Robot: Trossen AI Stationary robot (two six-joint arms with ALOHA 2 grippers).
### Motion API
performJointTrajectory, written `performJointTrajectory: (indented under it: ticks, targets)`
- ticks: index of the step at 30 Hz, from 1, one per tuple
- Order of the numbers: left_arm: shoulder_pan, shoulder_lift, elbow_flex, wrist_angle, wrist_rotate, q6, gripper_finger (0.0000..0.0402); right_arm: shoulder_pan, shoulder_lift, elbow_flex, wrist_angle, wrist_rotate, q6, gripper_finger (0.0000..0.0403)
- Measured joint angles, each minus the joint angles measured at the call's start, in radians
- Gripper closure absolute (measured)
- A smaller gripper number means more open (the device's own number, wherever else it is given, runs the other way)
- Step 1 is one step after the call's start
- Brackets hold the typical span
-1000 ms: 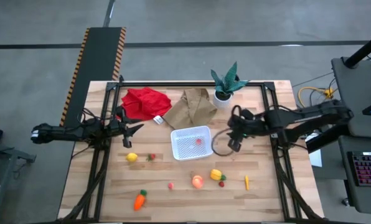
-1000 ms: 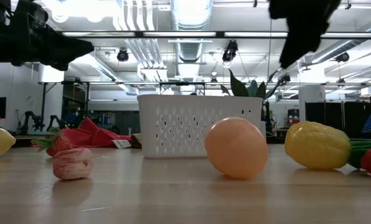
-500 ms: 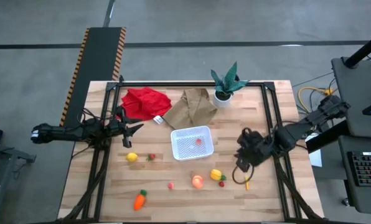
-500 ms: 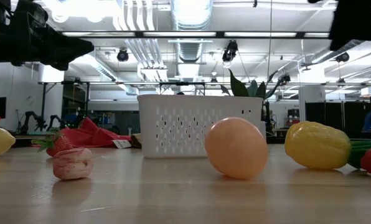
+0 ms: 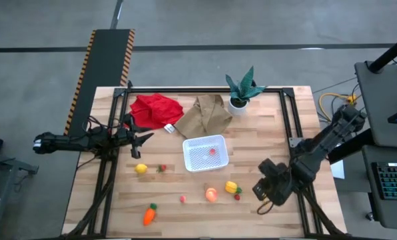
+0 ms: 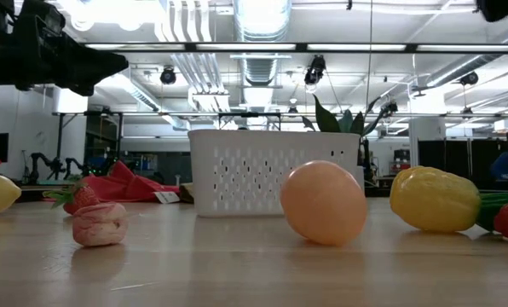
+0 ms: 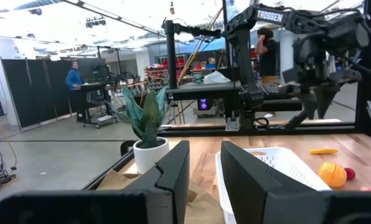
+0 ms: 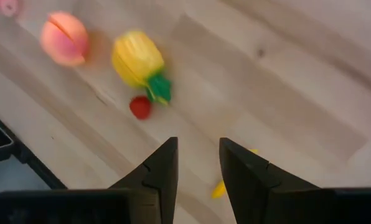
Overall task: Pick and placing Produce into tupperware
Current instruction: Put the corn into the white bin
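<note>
The tupperware (image 5: 206,153) sits near the middle of the wooden table (image 5: 118,200), a white perforated tub with one small red piece inside it as far as the overhead shot shows. Most of the produce is out on the boards on the near side of it: a lemon (image 5: 140,169) and a little strawberry (image 5: 162,169) off to its left, a carrot (image 5: 149,214) near the front edge, a small pink berry (image 5: 183,198), the peach (image 5: 212,194), and the yellow pepper (image 5: 232,187) with a red berry (image 5: 238,197) just beside it. The right gripper (image 5: 263,203) hangs over the front right part of the table, close to the pepper; its wrist camera looks down on the peach (image 8: 64,38), the pepper (image 8: 137,58), the red berry (image 8: 140,107) and a thin yellow bit (image 8: 220,186) partly hidden behind one finger, and its fingers (image 8: 162,171) stand apart with nothing between them. The left gripper (image 5: 147,138) waits over the left side of the table, fingers spread and empty too. Behind the tub there's a red cloth (image 5: 156,110), a crumpled brown paper bag (image 5: 205,114) and a potted plant (image 5: 241,90). Only writing I can make out is "TROSSEN" on the far arm (image 7: 279,15) in the left wrist camera. A couple of people stand in the room behind.
</note>
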Motion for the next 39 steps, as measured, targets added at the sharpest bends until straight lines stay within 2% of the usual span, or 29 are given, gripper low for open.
performJointTrajectory:
  ticks: [8, 18, 23, 31, 39]
  targets:
    - [0.0, 0.0, 0.0, -0.001, 0.001, 0.0, 0.0322, 0.087, 0.115, 0.0, 0.006, -0.025, 0.224, 0.0296]
    - [0.0, -0.001, 0.0, 0.0, 0.001, 0.0, 0.0322, 0.102, 0.24, 0.0, 0.016, -0.087, 0.3, 0.0299]
    - [0.0, 0.001, 0.0, 0.0, 0.001, 0.0, 0.0322, 0.102, 0.276, 0.0, 0.018, -0.137, 0.308, 0.0274]
    - [0.0, 0.001, 0.0, -0.001, 0.001, 0.0, 0.0322, 0.101, 0.303, 0.0, 0.016, -0.123, 0.31, 0.0211]
    - [0.0, 0.001, 0.0, -0.002, 0.001, 0.0, 0.0322, 0.101, 0.358, 0.0, 0.021, -0.124, 0.31, 0.0193]
